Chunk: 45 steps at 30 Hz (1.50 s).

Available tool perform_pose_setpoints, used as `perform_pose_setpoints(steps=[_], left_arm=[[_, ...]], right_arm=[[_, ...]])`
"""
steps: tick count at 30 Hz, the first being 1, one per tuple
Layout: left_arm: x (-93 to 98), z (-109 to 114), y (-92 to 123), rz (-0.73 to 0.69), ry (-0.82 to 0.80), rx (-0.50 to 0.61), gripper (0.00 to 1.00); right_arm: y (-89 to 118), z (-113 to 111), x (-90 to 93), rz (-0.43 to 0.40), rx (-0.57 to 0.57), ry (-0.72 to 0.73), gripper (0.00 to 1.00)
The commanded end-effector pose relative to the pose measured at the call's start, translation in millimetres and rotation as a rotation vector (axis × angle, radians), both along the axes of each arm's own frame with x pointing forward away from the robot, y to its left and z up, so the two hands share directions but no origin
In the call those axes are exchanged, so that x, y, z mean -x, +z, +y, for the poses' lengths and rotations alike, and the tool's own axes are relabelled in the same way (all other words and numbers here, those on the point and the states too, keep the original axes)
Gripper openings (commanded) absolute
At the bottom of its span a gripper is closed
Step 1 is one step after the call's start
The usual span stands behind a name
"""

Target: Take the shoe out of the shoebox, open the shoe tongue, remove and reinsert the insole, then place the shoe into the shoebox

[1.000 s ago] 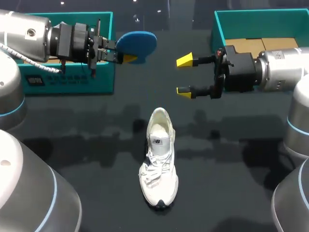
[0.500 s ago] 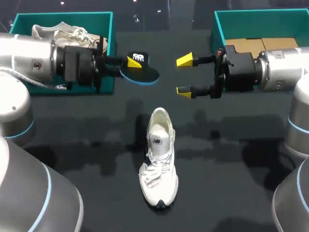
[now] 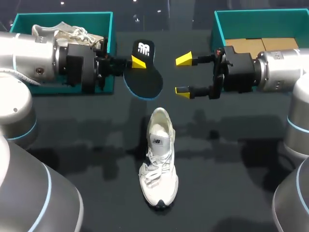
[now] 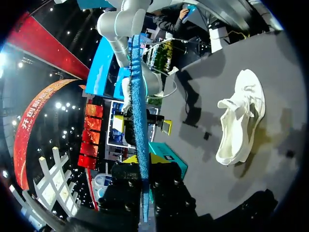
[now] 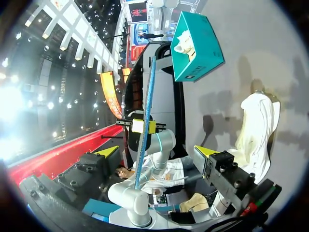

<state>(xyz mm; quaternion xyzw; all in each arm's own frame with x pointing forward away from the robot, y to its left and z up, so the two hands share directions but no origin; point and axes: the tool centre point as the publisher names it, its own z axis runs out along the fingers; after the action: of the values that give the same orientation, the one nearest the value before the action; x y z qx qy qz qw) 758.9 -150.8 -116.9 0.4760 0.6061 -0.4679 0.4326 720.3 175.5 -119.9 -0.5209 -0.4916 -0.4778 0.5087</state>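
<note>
A white shoe lies on the black table, toe toward the front edge; it also shows in the left wrist view and beside my right gripper's finger. Its insole, black on top with a blue rim, hangs in the air above the table behind the shoe. My left gripper is shut on the insole's edge. Both wrist views show the insole edge-on as a thin blue strip, with my left gripper clamped on it. My right gripper stands open, facing the insole and apart from it.
A teal shoebox at the back left holds a second white shoe and also shows in the right wrist view. Another teal box at the back right has cardboard inside. Both arms flank the shoe.
My left arm has carried the insole right and toward the shoe, turning it from its blue underside to its black top face. The right arm and the shoe have not moved.
</note>
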Motion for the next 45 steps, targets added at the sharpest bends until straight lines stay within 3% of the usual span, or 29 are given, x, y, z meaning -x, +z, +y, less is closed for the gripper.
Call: perform_pose_setpoints(steps=[1, 10, 11, 15, 19, 39, 42, 43, 44, 45], left_arm=[[-7.7, -10.1, -12.1, -0.072, -0.014, 0.057, 0.0], [-14.7, -26.6, -14.4, -0.171, 0.002, 0.071, 0.0], [-15.8, -28.1, -14.4, -0.175, 0.005, 0.071, 0.0], [-20.5, -32.5, -15.0, -0.175, 0.005, 0.07, 0.0], [-20.9, -35.4, -16.6, -0.179, 0.001, 0.071, 0.0], [-22.4, -42.7, -21.3, -0.204, 0.008, 0.079, 0.0], [-22.0, -42.5, -21.8, -0.207, 0.005, 0.08, 0.0], [-21.5, -42.3, -22.1, -0.209, 0.005, 0.079, 0.0], [-21.4, -42.2, -22.2, -0.209, 0.004, 0.079, 0.0], [-21.2, -42.2, -22.3, -0.209, 0.003, 0.079, 0.0]], right_arm=[[-3.1, 11.0, -0.4, 0.009, -0.007, -0.002, 1.0], [0.1, 27.0, 1.7, 0.007, 0.026, 0.03, 1.0], [-0.2, 29.3, 1.8, 0.007, 0.029, 0.031, 0.9], [-3.2, 36.4, 2.8, 0.002, 0.028, 0.035, 0.78], [-5.1, 38.1, 2.9, 0.001, 0.022, 0.031, 0.5], [-10.8, 47.7, -5.0, 0.01, 0.01, 0.033, 0.36], [-12.5, 47.3, -5.5, 0.012, 0.005, 0.025, 0.25], [-13.5, 47.2, -5.8, 0.013, 0.003, 0.024, 0.17], [-14.5, 47.4, -6.2, 0.014, 0.0, 0.022, 0.02], [-15.3, 47.6, -6.8, 0.015, -0.002, 0.02, 0.0]])
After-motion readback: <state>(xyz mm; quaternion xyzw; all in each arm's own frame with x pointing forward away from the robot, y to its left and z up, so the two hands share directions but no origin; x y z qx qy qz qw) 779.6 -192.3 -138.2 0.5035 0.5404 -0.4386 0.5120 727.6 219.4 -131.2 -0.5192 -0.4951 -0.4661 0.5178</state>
